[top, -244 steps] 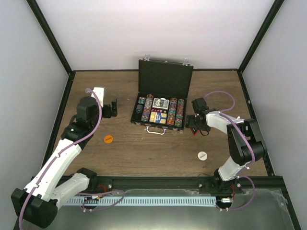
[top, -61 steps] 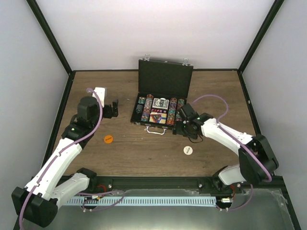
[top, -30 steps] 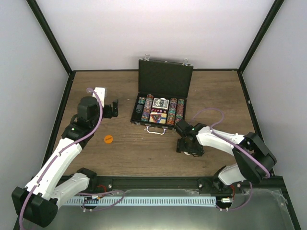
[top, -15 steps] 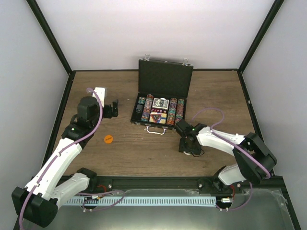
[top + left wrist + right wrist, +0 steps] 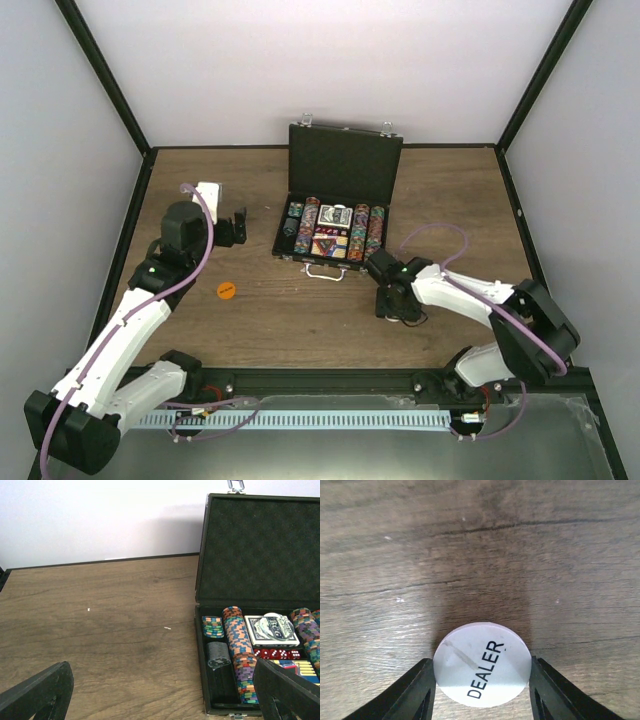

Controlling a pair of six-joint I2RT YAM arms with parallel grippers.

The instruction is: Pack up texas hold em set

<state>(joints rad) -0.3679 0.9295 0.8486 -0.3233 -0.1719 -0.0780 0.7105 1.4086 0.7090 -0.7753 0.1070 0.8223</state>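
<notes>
right tool (image 5: 481, 682): clamped on white DEALER disc (image 5: 481, 662) | disc: just near-right of open case (image 5: 345, 165), well apart from left tool (image 5: 162, 692) | left tool: wide open, empty

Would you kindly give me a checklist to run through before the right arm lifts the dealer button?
1. DEALER button centred in the right gripper: ok.
2. Both fingers touching its edge: ok.
3. Lid of the case open: ok.
4. Free slot for it in the case: cannot tell.
5. Left gripper apart from the case: ok.
6. Orange disc packed: not ok, lies on the table.
</notes>
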